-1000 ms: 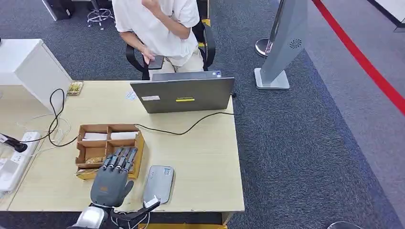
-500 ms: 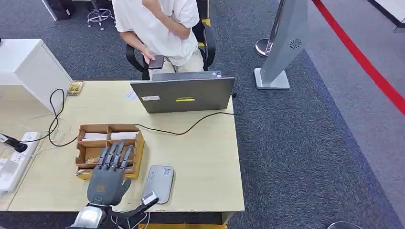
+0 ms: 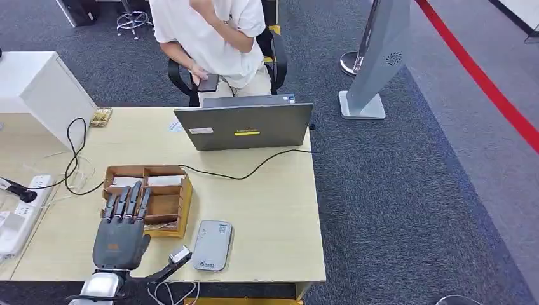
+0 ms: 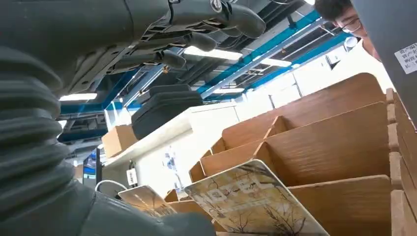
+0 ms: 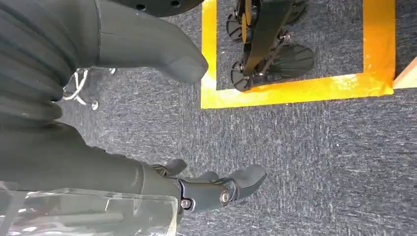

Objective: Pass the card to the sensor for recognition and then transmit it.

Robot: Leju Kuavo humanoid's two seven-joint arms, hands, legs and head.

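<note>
A: Card [image 4: 255, 201] — patterned face, rounded corners, leaning tilted in a near compartment of the wooden organizer [image 3: 166, 204]. Seen close in the left wrist view; a second card [image 4: 145, 199] stands just beside it.

B: Left hand [image 3: 119, 236]?

A: Over the organizer's near-left corner in the head view, fingers [image 3: 127, 202] straight and slightly apart, pointing toward the far side of the bench [image 3: 273, 210]. Holds nothing. In the left wrist view the fingers hang above the compartments, apart from the card.

B: Sensor?

A: Grey flat reader [image 3: 212, 245] on the bench, just right of the organizer, near the front edge. A small white-tipped part on a dark bracket at the robot's wrist [image 3: 179, 257] sits just beside the reader's near-left corner; touching or not, I cannot tell.

B: Right hand [image 5: 216, 189]?

A: Hanging over grey carpet [image 5: 305, 147] in the right wrist view, yellow floor tape [image 5: 295, 88] near. Thumb [image 5: 162, 54] stands well away from the dark fingers, which are loosely bent and hold nothing.

B: Else on the bench?

A: Grey laptop [image 3: 245, 126], lid up, its back to the robot, at the far edge. Black cable [image 3: 254, 168] runs from its right end across the wood to the organizer's far side. White items lie in the organizer's two far compartments. Power strip [image 3: 22, 206] at the left edge with more cables.

B: People?

A: One person [image 3: 213, 38] in a white shirt, seated behind the laptop, holding a dark phone [image 3: 208, 82]. A grey stand [image 3: 375, 63] on the carpet to the right.
</note>
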